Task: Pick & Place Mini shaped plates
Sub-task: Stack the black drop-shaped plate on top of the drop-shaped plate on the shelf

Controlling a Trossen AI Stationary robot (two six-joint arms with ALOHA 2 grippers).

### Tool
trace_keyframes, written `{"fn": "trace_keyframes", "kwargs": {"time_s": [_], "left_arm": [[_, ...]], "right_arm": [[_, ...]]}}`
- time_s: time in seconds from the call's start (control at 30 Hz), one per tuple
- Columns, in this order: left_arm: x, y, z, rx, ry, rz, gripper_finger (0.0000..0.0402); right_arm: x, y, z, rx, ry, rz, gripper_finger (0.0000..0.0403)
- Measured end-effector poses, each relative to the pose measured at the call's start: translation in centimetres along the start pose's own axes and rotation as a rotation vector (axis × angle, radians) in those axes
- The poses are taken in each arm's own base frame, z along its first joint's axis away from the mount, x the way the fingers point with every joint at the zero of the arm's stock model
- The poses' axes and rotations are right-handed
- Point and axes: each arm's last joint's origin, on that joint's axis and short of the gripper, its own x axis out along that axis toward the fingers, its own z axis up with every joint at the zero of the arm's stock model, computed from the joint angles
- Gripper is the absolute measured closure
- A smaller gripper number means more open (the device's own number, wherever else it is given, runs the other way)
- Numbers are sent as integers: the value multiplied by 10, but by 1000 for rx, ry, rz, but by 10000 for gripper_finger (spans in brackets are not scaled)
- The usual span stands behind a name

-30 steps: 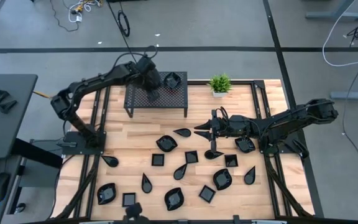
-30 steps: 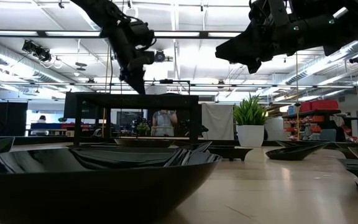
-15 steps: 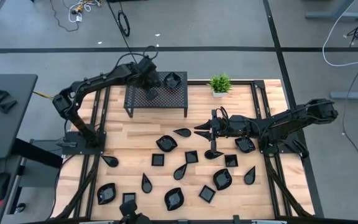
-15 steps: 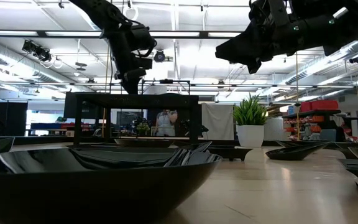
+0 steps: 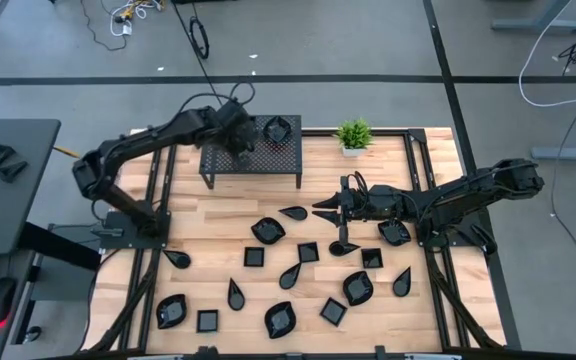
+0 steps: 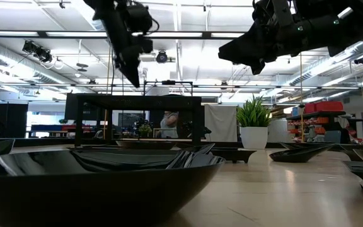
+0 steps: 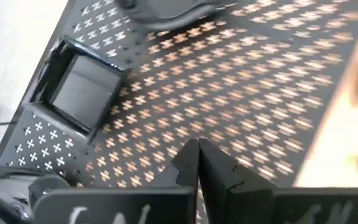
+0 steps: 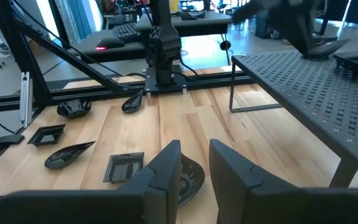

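Several glossy black mini plates (image 5: 268, 230) lie scattered on the wooden table. A rounded plate (image 5: 277, 128) rests on top of the black mesh rack (image 5: 268, 155), and a square plate (image 7: 79, 93) sits flat on the mesh near the far edge. My left gripper (image 7: 197, 158) hovers shut above the rack top (image 5: 239, 140), holding nothing. My right gripper (image 8: 194, 158) is open and hangs above the middle of the table (image 5: 320, 208), over a dark plate (image 8: 188, 177), touching nothing.
A small green potted plant (image 5: 353, 135) stands at the far edge, right of the rack. Metal frame rails run along both table sides. Plates crowd the table's near half, one filling the low view's foreground (image 6: 93, 176). Bare wood shows under and in front of the rack.
My left gripper has risen from just above the rack top and drawn back a little to the left and toward the near side, its elbow swinging toward the table's left. The right arm and the plates have stayed still.
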Motion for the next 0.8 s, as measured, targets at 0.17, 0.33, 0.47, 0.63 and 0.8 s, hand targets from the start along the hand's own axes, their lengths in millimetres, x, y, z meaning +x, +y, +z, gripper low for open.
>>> {"fn": "trace_keyframes", "kwargs": {"time_s": [0.17, 0.33, 0.47, 0.63, 0.8], "left_arm": [[-26, -13, -7, 35, -59, -56, 387], [-28, -35, -32, 39, -173, -126, 397], [-22, -64, -57, -10, -315, -225, 394], [-12, -112, -82, -50, -531, -397, 390], [-8, -151, -99, -43, -734, -543, 389]], "right_arm": [[0, 0, 0, 1, 0, 0, 317], [0, 0, 0, 6, 0, 0, 317], [0, 0, 1, 11, -7, 8, 317], [0, 1, 6, 114, -56, 35, 317], [7, 2, 7, 138, 118, -27, 313]]}}
